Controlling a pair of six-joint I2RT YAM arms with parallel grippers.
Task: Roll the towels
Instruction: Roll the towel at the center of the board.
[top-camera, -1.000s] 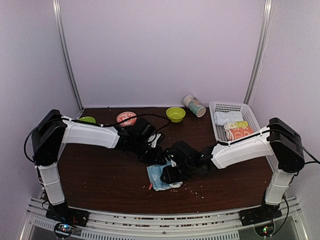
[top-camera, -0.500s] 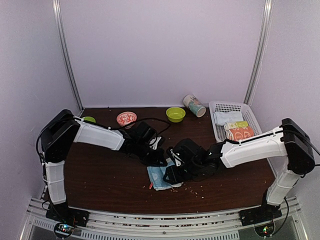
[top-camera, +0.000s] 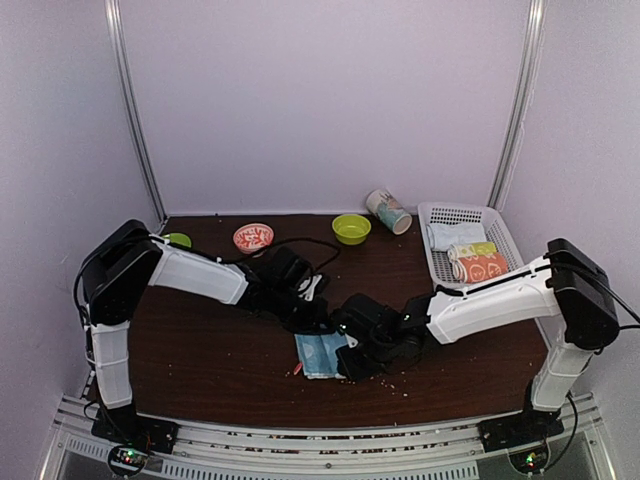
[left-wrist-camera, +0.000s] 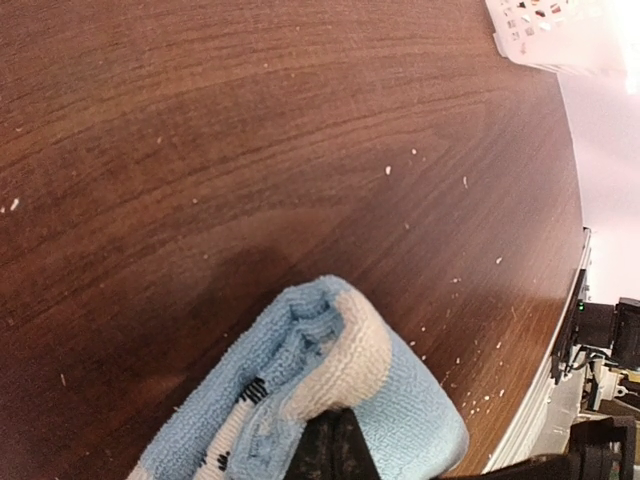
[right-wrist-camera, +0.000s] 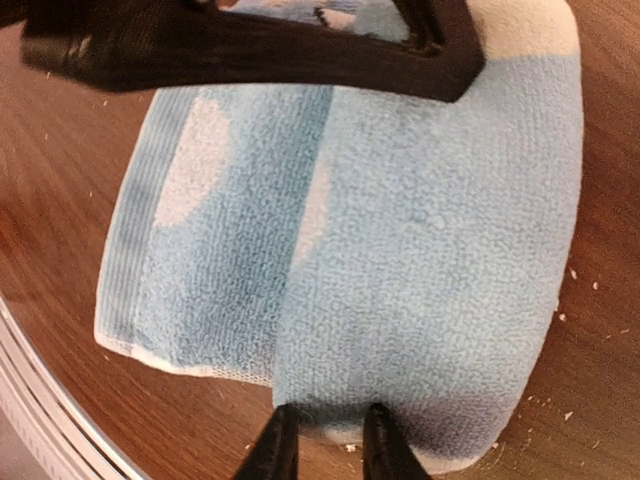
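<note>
Light blue towel (top-camera: 318, 353): on the table (top-camera: 200, 350), near-centre, just ahead of the front edge. Partly folded over itself. The thick doubled part is on the robot's right and a flat single layer with a white hem on the left. White patches show on the pile.

Right gripper (right-wrist-camera: 325, 442): at the near edge of the doubled part, fingers slightly apart with nothing pinched between them. Not clamped on the fold.

Left gripper (top-camera: 316, 322): at the towel's far edge. The left wrist view shows both dark fingers at a bunched-up corner of the cloth, with that corner raised off the wood. The fingers are closed.

Orange towel (top-camera: 481, 266): rolled, in the white basket (top-camera: 460, 209) at the right rear, at the near end. The yellow-green roll (top-camera: 471, 249) touches it and the pale roll (top-camera: 452, 236) lies behind that.

Rest of the table:
- lime bowl (top-camera: 351, 228) at rear centre
- printed cup (top-camera: 388, 211) tipped on its side beside the basket
- red patterned dish (top-camera: 253, 237) at rear left
- small green item (top-camera: 177, 240) further left, partly hidden by the left arm
- pale crumbs scattered around the towel
</note>
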